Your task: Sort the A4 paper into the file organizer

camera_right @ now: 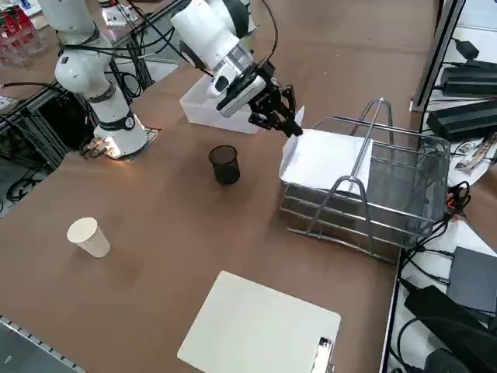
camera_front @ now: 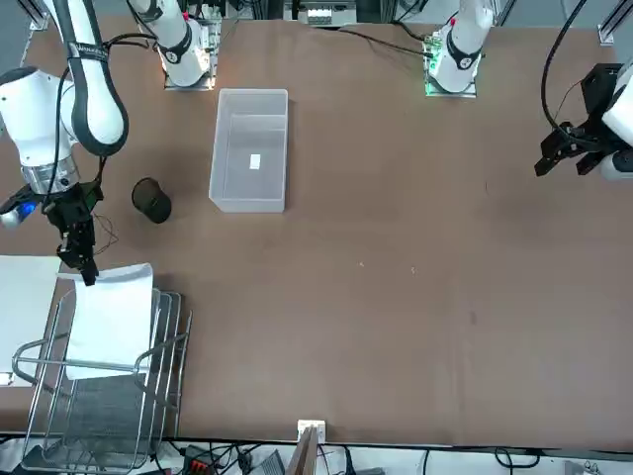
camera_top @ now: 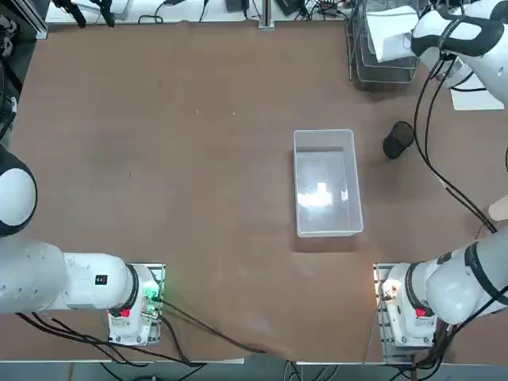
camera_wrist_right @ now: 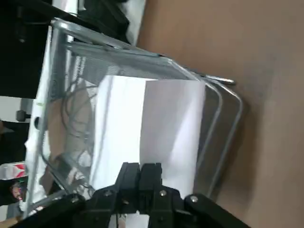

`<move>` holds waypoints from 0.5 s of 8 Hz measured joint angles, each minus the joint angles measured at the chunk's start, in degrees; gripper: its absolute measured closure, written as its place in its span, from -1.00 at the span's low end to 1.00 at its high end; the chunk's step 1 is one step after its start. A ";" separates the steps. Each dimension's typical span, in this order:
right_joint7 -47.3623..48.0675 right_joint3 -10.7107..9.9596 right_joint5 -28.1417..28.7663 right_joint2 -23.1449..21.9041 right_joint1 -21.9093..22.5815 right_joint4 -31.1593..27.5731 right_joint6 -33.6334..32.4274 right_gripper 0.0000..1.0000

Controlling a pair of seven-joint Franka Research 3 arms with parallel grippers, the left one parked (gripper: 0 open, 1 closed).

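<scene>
The A4 paper (camera_right: 322,159) is a plain white sheet lying across the upper tier of the file organizer (camera_right: 396,202), a silver wire-mesh rack at the table's far right corner. One edge of the sheet sticks out past the rack's open end. My right gripper (camera_right: 293,128) is at that edge, shut on the paper. In the wrist view the fingers (camera_wrist_right: 141,173) are pressed together over the sheet (camera_wrist_right: 142,128), with the mesh rack (camera_wrist_right: 142,59) around it. From the front, the gripper (camera_front: 87,272) pinches the paper (camera_front: 111,317) by its near edge above the organizer (camera_front: 99,416).
A black mesh cup (camera_top: 397,140) stands between the rack and the clear plastic bin (camera_top: 325,182) at mid-table. A paper cup (camera_right: 88,237) and a white sheet on a clipboard (camera_right: 260,326) sit at the table's right side.
</scene>
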 joint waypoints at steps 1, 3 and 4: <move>0.00 -0.15 0.00 -0.57 -0.05 -0.94 -0.76 0.97; 0.00 -0.45 0.01 -1.85 -0.87 -1.94 -2.73 0.97; 0.00 -0.56 0.01 -2.40 -1.20 -2.22 -3.25 0.97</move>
